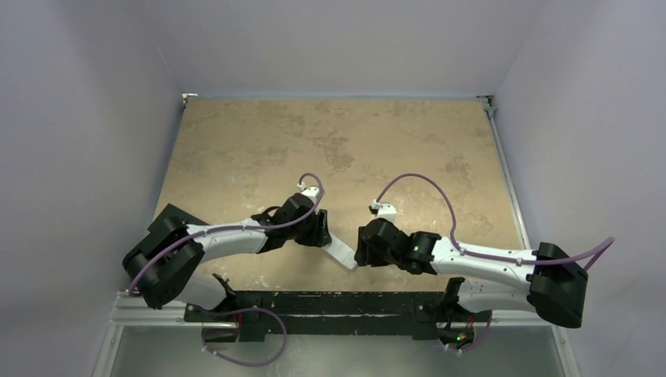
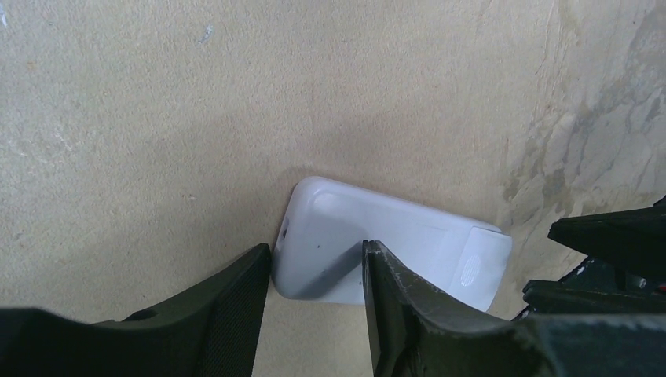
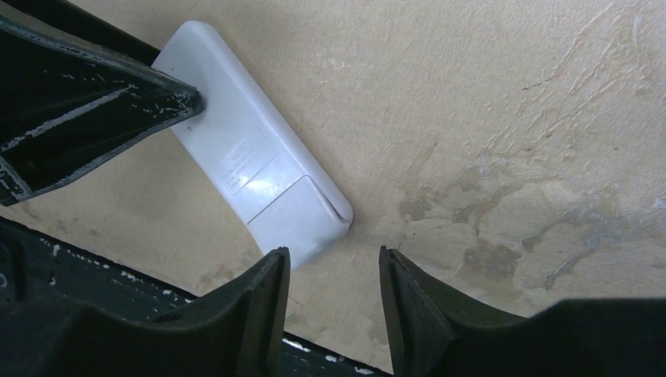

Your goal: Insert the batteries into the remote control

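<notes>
Left tool [image 2: 316, 263] closing on remote control [image 2: 416, 243] end; right tool [image 3: 333, 263] parted, empty, beside other end.

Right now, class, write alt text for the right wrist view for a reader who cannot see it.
A white remote control lies back-up and slantwise on a mottled beige table. The open right tool hovers by its lower end; a finger of the left tool sits against its upper edge.
</notes>
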Robot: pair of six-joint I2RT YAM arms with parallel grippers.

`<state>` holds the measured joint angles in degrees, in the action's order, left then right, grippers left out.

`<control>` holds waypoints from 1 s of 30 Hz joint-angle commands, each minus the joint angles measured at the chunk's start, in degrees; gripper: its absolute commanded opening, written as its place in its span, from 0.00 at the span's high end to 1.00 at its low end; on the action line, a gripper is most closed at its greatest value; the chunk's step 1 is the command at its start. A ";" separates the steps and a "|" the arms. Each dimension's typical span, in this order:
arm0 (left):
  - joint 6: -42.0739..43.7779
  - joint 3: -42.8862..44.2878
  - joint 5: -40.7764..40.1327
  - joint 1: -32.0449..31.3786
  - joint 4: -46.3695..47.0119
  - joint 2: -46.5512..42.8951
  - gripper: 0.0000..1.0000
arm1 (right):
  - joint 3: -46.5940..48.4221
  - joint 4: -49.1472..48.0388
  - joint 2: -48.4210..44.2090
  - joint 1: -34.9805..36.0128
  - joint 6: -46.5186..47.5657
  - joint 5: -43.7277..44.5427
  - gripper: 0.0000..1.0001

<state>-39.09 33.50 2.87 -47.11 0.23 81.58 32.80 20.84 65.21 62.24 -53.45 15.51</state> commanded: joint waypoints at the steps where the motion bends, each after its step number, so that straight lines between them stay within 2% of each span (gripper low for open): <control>1: -1.11 -2.55 2.09 0.25 1.85 -0.69 0.55 | -0.07 -1.33 -0.10 -0.19 -2.70 1.94 0.49; 6: -1.55 -4.12 2.41 0.19 1.90 -2.08 0.58 | 0.75 -0.02 1.23 -0.19 -4.21 2.78 0.53; 30: -6.36 -8.90 3.75 -1.24 1.29 -9.58 0.60 | 3.61 0.74 4.43 -0.27 -10.08 6.13 0.59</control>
<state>-44.05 25.41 5.80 -47.48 1.91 73.43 33.67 21.85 68.99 62.19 -61.73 18.94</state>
